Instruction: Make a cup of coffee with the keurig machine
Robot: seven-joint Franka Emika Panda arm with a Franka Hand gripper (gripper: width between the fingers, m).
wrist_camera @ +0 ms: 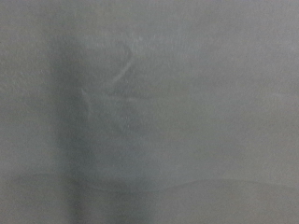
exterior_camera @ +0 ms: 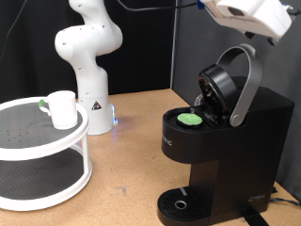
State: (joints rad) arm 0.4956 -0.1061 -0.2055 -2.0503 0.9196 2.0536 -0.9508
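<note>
Matt black keurig machine (exterior_camera: pixel 226 141) — glossy white cup (exterior_camera: pixel 62 109)

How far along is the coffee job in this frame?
Done: the keurig machine stands with its lid up and a green-topped pod seated in the holder. In hand: nothing shows; the gripper is at the top right, above the machine, and the wrist view is a grey blur. Left: the cup sits on the white round rack, and the drip tray is bare.
</note>
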